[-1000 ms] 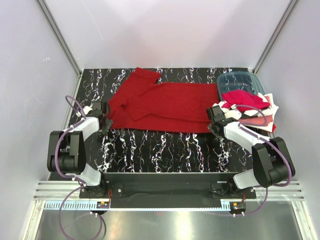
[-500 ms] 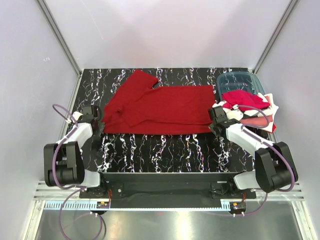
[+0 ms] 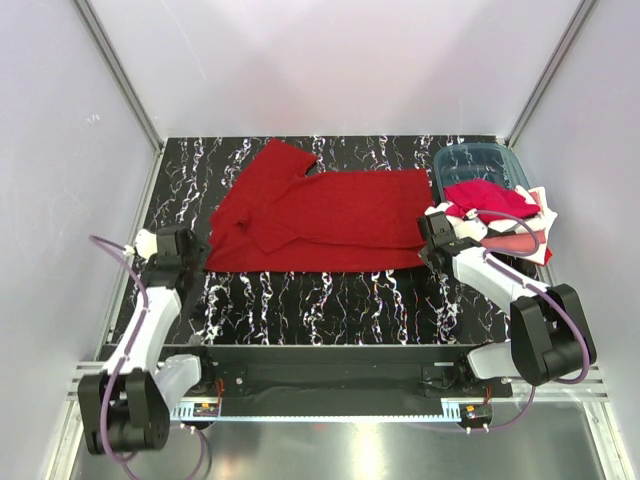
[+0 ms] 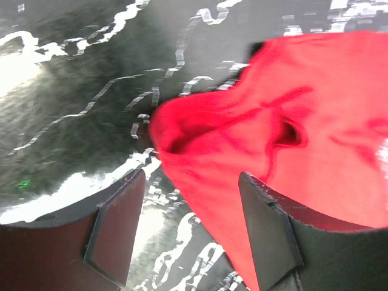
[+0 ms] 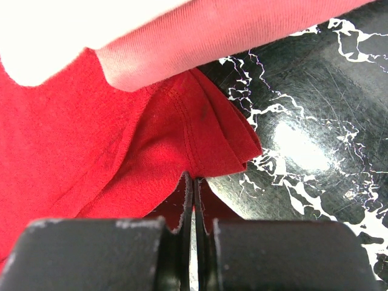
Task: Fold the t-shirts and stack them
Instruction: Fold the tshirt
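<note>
At the left edge of the black marbled table (image 3: 330, 290), we see the left gripper (image 3: 193, 257) low over the surface with its jaws spread wide, the two dark fingers (image 4: 115, 233) standing well apart. In the left wrist view the near-left corner of the deep red t-shirt (image 4: 315, 121) lies on the table below and beyond their tips. It shows behind the right-hand finger, though we cannot tell whether cloth and finger touch, and nothing is clamped. The deep red t-shirt (image 3: 320, 215) lies spread across the middle of the table, nearer the far edge than the near one, with one sleeve pointing toward the far edge and a loose fold rumpled on its left half. At its near-right corner the right gripper (image 3: 428, 234) has its jaws drawn together. In the right wrist view they (image 5: 194, 182) pinch a thin fold of the shirt's hem, and the hem corner curls onto bare tabletop just beyond the tips. Pink cloth (image 5: 230, 36) and white cloth (image 5: 54, 36) overhang that corner from above. They belong to the pile of t-shirts (image 3: 500, 215) against the right edge, with red on top and white and pink beneath. It rests partly on the teal bin (image 3: 480, 160) in the far-right corner.
</note>
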{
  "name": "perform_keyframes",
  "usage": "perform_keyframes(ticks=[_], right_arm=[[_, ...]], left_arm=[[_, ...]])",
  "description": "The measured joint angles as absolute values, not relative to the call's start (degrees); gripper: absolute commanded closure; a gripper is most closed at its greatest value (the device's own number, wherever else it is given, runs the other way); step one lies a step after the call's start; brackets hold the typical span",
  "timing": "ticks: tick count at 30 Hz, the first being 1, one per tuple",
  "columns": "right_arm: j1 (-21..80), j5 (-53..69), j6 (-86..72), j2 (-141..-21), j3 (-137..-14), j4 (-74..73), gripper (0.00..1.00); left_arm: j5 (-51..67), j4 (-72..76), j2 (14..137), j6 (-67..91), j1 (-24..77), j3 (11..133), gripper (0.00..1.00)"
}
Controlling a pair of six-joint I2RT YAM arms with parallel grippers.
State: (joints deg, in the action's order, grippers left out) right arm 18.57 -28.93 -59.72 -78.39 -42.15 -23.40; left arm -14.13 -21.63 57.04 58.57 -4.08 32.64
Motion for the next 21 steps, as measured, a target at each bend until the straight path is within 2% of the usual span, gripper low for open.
perform_keyframes(ticks=[5, 13, 18, 21], right_arm=[[18.6, -28.9, -59.7, -78.4, -42.2, -23.4, 1.00], [18.6, -28.9, -59.6, -78.4, -42.2, -23.4, 1.00], [18.6, -28.9, -59.6, -78.4, -42.2, -23.4, 1.00], [18.6, -28.9, -59.6, -78.4, -42.2, -23.4, 1.00]], left_arm=[[-11.2, -18.8, 54.4, 59.8, -2.7, 28.8, 0.36], [-7.2, -16.4, 69.5, 60.4, -1.1, 29.1, 0.40], [-6.8, -13.0, 76.6, 60.7, -1.1, 33.4, 0.41], [-6.9, -11.7, 79.0, 60.9, -1.1, 34.8, 0.53]])
